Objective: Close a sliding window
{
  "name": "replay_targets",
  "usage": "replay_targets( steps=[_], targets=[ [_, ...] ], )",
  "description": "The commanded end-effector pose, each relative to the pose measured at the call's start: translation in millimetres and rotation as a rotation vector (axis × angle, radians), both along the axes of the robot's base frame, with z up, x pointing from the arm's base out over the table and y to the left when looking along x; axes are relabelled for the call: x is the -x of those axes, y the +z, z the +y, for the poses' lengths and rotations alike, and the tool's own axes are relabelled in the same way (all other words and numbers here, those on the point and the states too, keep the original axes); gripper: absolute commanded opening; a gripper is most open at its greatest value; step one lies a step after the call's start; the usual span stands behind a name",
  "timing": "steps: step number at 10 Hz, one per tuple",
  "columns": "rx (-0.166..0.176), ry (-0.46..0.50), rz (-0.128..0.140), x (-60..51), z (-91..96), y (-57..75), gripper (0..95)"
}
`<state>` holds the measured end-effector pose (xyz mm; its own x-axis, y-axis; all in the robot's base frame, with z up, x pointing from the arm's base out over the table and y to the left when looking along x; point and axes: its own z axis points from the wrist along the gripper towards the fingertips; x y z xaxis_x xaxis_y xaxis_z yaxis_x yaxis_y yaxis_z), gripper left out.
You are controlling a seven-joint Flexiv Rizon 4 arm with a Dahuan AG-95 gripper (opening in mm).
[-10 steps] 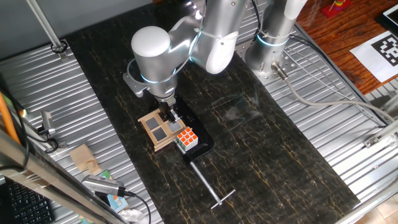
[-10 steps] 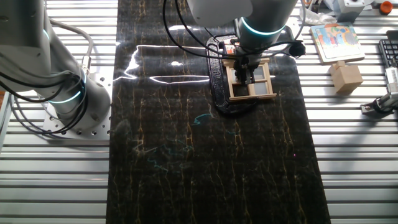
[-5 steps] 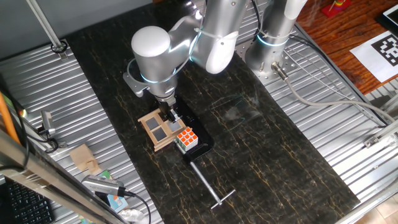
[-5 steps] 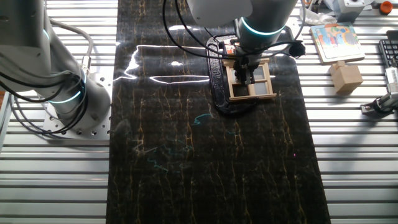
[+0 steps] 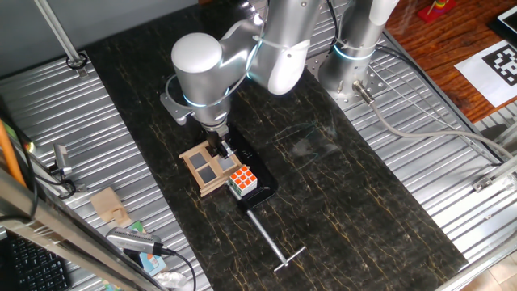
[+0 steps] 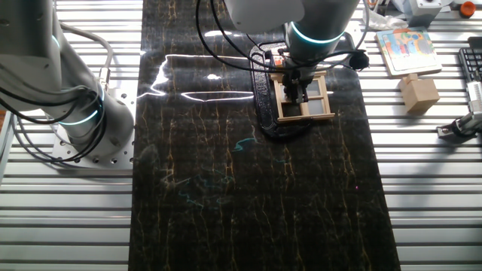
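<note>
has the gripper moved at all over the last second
No. The gripper sits at the same spot over the sliding window, beside the puzzle cube, in both views.

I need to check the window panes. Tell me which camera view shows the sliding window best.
The other fixed view: the sliding window faces it, its frame and cross grid showing below the gripper. One fixed view shows it at an angle, partly behind the puzzle cube.

Robot lab or test bench. Ribbed metal counter (image 5: 105, 121) with a dark marbled mat (image 5: 347, 210) on top, arm base bolted down at 1 o'clock (image 5: 349, 73), loose cables (image 5: 420, 121), printed marker tag (image 5: 502, 63), keyboard at 8 o'clock (image 5: 32, 263).
</note>
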<state>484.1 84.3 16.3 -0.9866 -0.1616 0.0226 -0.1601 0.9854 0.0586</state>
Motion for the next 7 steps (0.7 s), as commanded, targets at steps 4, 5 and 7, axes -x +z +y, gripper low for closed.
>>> replay_targets(
  steps=[4, 5, 7],
  targets=[
    [-0.001, 0.007, -0.002, 1.4, -5.3, 0.4, 0.0],
    [-0.001, 0.009, -0.004, 1.8, -6.2, -0.3, 0.0],
    [-0.002, 0.016, -0.005, 1.6, -8.8, 2.4, 0.0]
  ],
)
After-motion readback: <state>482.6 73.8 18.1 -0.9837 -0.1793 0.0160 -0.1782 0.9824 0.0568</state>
